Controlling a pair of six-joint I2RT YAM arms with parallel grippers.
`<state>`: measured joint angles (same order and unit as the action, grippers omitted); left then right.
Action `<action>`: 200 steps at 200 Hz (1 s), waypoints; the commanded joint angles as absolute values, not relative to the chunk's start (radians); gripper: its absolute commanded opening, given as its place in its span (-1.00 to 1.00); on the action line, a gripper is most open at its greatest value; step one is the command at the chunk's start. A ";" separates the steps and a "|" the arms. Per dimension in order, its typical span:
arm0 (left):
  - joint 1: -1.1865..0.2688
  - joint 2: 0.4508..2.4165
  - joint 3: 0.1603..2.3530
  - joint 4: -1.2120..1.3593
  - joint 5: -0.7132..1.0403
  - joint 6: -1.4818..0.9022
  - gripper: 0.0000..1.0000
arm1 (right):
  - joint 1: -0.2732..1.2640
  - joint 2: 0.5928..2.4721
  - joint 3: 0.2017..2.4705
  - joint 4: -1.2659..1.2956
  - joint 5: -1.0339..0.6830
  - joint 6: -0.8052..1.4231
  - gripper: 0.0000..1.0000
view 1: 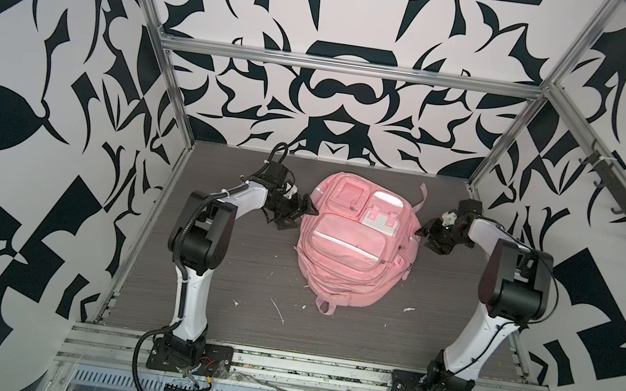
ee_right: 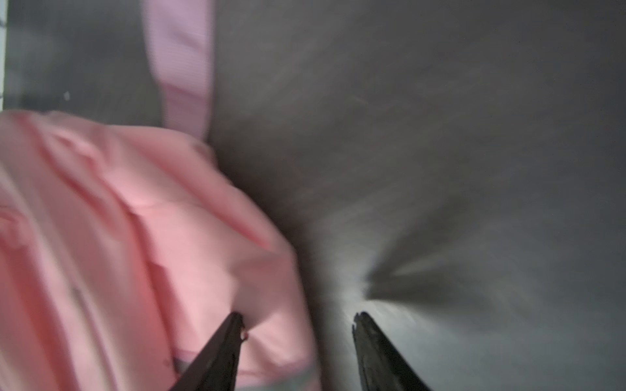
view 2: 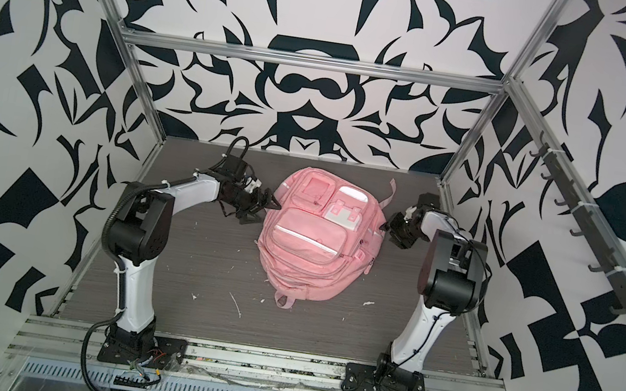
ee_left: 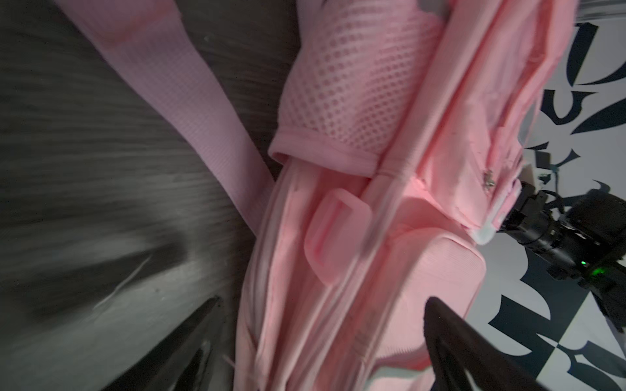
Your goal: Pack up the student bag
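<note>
1. Lying front-up on the table (view 1: 234,260), the bag (view 1: 354,245) points its loop (view 1: 324,306) toward the arm bases.
2. Left gripper (view 1: 300,215) is at the bag's left side, jaws wide, gripping nothing.
3. Right gripper (view 1: 422,238) is at the bag's right side, jaws partly apart, empty.

A robotics lab cell was indicated: a tabletop (view 1: 253,246) was enclosed by aluminium framing (view 1: 347,68) and black-and-white patterned panels (view 1: 356,9), and the left arm (view 1: 201,230) and right arm (view 1: 513,277) were bolted to a front rail (view 1: 311,366).
</note>
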<state>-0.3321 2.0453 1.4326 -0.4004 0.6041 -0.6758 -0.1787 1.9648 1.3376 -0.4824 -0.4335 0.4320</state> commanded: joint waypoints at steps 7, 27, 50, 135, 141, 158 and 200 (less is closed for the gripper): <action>-0.357 1.995 1.313 -0.273 0.642 -0.758 0.74 | -0.069 2.010 1.435 -0.536 -0.437 0.383 0.04; -0.390 1.903 1.179 -0.220 0.615 -0.784 0.57 | -0.027 2.014 1.431 -0.502 -0.426 0.417 0.01; -0.439 1.793 1.049 -0.176 0.569 -0.823 0.46 | 0.001 2.023 1.419 -0.436 -0.452 0.445 0.01; -0.438 1.658 0.962 -0.239 0.521 -0.779 0.47 | 0.028 1.982 1.390 -0.401 -0.507 0.460 0.02; -0.433 1.661 0.983 -0.266 0.520 -0.757 0.49 | 0.024 1.963 1.382 -0.402 -0.496 0.460 0.02; -0.415 1.671 1.035 -0.331 0.524 -0.714 0.52 | 0.002 1.913 1.371 -0.413 -0.483 0.464 0.07; -0.366 1.615 1.036 -0.424 0.587 -0.654 0.96 | -0.083 1.756 1.370 -0.477 -0.393 0.407 0.73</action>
